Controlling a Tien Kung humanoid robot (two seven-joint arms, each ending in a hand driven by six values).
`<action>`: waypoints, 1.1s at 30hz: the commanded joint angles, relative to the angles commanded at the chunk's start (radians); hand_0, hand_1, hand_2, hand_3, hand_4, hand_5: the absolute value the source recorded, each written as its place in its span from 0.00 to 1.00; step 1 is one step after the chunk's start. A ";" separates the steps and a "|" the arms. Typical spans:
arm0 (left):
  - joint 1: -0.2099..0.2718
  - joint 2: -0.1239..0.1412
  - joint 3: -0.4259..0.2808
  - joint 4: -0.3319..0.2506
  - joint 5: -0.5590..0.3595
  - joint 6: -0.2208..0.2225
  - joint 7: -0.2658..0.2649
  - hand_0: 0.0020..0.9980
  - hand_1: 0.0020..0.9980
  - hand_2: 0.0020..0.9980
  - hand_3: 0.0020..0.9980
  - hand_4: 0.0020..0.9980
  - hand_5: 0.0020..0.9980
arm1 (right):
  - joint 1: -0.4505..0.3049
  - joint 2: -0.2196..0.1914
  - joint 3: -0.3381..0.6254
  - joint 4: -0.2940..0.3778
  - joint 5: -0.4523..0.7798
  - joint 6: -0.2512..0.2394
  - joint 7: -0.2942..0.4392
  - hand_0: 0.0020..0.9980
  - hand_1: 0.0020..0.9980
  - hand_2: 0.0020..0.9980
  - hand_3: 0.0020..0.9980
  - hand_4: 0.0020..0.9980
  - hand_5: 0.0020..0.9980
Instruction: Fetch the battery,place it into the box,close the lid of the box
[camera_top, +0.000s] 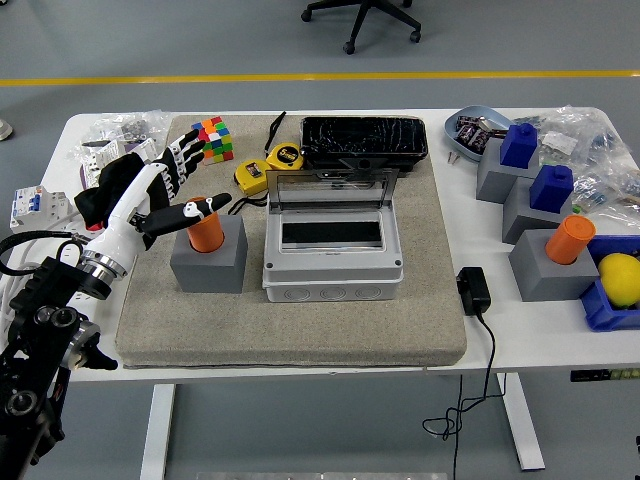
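- White table (330, 352): we see it filling the middle of the frame, near edge toward the bottom.
- Grey mat (300, 335): we log it lying on the table at the centre, carrying the box and one block.
- Grey box (333, 262): centre of the frame on the mat; its clear lid (331, 190) stands raised at the back, so the inside is open to view.
- Black tray (365, 139): just behind the box, upper centre.
- Left hand (160, 192): white and black, reaching in from the left edge; its fingers are spread and grip nothing, with the thumb stretched toward the top of the orange battery.
- Grey block (208, 257): left of the box on the mat, with the orange battery (207, 229) standing upright in it; whether the thumb touches the battery we cannot tell.
- Three more grey blocks at the right: two hold blue pieces (550, 186), and the nearest holds a second orange cylinder (569, 239).
- Blue bin (615, 300): right edge, holding a yellow object (621, 277).
- Black power adapter (473, 290): right of the mat, its cable running off the near edge.
- Yellow tape measures (268, 166): behind the block, upper left of centre.
- Colour cube (214, 138): upper left, beside the fingertips.
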 joint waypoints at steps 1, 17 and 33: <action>0.000 0.000 0.000 0.001 -0.001 0.000 0.000 1.00 1.00 1.00 1.00 1.00 0.29 | 0.000 0.000 0.000 0.000 0.000 0.000 0.000 0.88 0.86 0.82 0.83 1.00 1.00; 0.002 -0.010 -0.004 0.051 -0.047 -0.019 -0.015 1.00 1.00 1.00 1.00 1.00 0.28 | 0.003 0.002 0.005 0.000 0.001 -0.002 -0.003 0.88 0.86 0.82 0.83 1.00 1.00; 0.014 -0.016 0.004 0.082 -0.049 0.007 -0.016 0.91 1.00 1.00 1.00 1.00 0.11 | 0.003 0.001 0.008 0.000 0.000 -0.007 -0.006 0.88 0.86 0.82 0.83 1.00 1.00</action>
